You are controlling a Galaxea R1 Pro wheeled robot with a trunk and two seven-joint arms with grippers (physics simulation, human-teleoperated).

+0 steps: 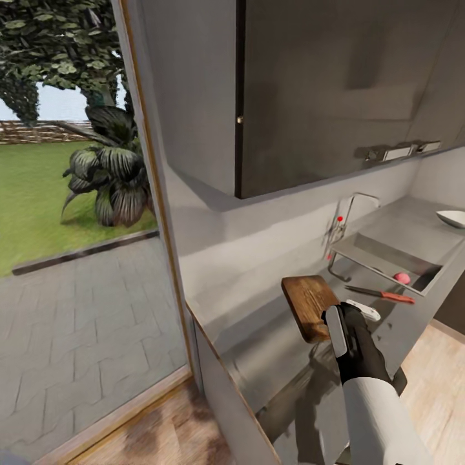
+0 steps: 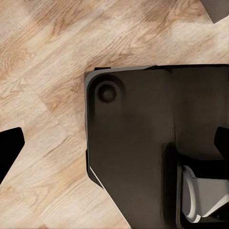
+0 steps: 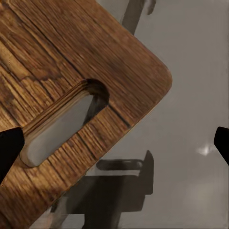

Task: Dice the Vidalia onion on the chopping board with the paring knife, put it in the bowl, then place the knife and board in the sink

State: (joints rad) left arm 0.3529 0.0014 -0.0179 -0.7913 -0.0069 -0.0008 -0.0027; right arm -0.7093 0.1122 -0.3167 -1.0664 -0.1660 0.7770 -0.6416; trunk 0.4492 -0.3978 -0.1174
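The brown wooden chopping board lies on the grey countertop, its handle slot toward me. My right gripper hovers just over that slotted end, open; in the right wrist view the board lies below the spread fingertips and nothing is held. The paring knife with its red-orange handle rests on the counter by the sink's front rim. A small pinkish round onion sits inside the basin. The white bowl stands at the far right. My left gripper hangs open over the floor.
Dark wall cabinets hang above the counter. The chrome faucet with a red knob stands behind the sink. A tall glass pane to the left looks onto a garden. My dark base stands on the wooden floor.
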